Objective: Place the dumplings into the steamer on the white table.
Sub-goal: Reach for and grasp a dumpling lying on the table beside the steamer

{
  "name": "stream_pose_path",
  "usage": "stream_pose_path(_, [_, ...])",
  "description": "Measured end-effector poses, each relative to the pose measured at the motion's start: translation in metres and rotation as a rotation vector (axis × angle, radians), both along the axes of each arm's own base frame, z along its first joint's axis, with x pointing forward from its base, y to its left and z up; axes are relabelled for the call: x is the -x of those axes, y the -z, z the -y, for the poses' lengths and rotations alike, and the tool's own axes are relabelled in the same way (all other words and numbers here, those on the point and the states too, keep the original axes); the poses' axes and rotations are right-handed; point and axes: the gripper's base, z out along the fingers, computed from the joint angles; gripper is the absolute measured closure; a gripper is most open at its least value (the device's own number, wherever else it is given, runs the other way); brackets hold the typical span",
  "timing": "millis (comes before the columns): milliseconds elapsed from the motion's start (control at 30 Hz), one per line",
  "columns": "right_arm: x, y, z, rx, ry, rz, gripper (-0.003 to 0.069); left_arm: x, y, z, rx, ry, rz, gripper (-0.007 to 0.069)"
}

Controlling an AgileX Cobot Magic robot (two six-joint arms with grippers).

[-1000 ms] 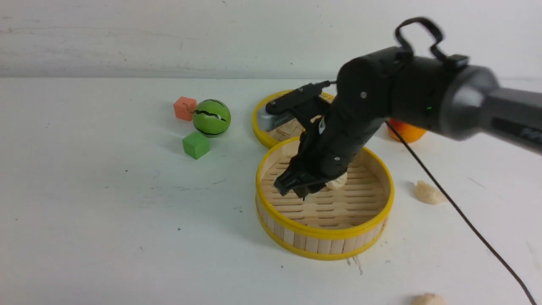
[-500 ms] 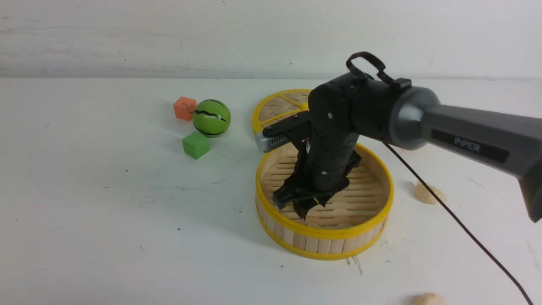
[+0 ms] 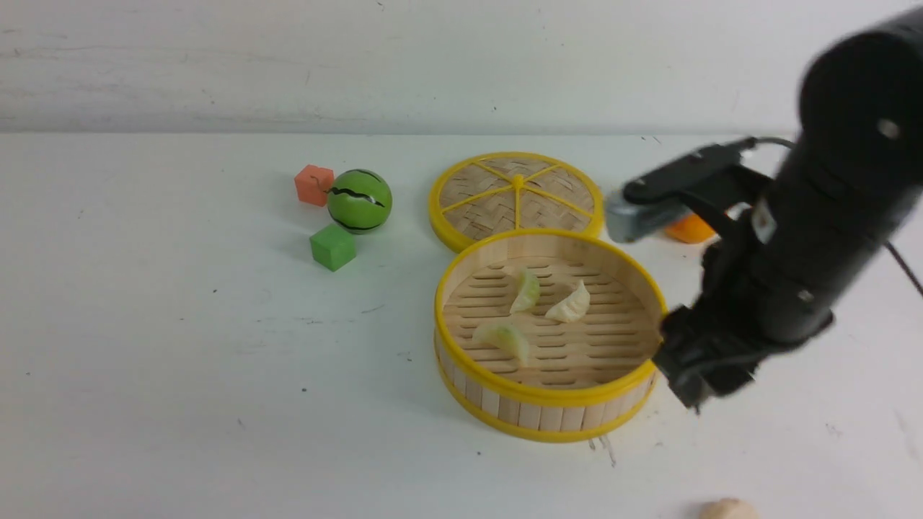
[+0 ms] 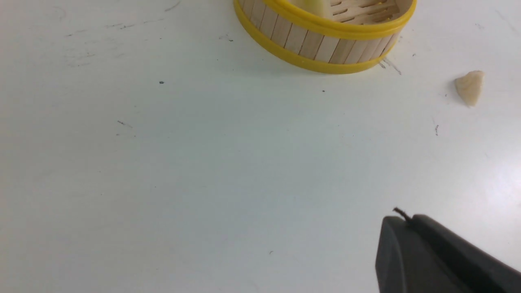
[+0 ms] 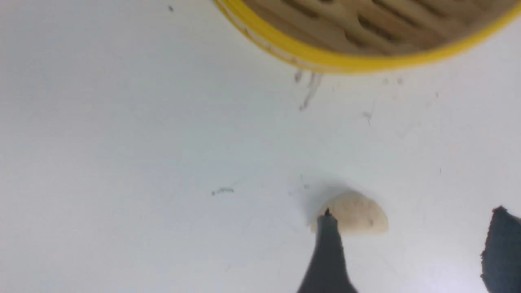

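In the front view three dumplings [image 3: 570, 306] lie in the steamer [image 3: 548, 395], another dumpling [image 3: 728, 509] sits on the table [image 3: 180, 346] at the near edge, and the right tool [image 3: 703, 378] hangs blurred just outside the steamer's right rim. The left wrist view shows the left tool [image 4: 401, 232] clenched and empty, well apart from the steamer. In the right wrist view the right tool's fingers [image 5: 327, 252] stand spread and empty above a table dumpling [image 5: 352, 213] close by one finger, so the step appears to be reaching for the next pickup, which calls for centring, lowering and closing on it.
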Motion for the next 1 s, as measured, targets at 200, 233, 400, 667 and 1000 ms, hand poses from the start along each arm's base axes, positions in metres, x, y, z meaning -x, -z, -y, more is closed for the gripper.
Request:
stream_pose_path(200, [0.030,0.048,0.025,-0.017,0.212,-0.059,0.0169,-0.001,-0.001,0.000,0.009,-0.001,0.014,0.0631])
stream_pose_path(233, [0.033,0.059,0.026,-0.019,0.245,-0.070,0.0165,-0.001,-0.001,0.000,0.009,-0.001,0.015,0.0631])
stream_pose_path(400, [0.033,0.092,0.028,-0.061,0.392,-0.053,0.0141,-0.001,-0.001,0.000,0.008,-0.001,0.015,0.0628])
stream_pose_path(667, [0.014,0.133,0.019,-0.077,0.531,-0.082,0.0135,-0.001,-0.001,0.000,0.007,-0.001,0.015,0.0623])
stream_pose_path(1000, [0.006,0.150,0.015,-0.059,0.551,-0.095,0.0207,0.001,0.002,-0.001,-0.026,-0.002,-0.015,0.0616])
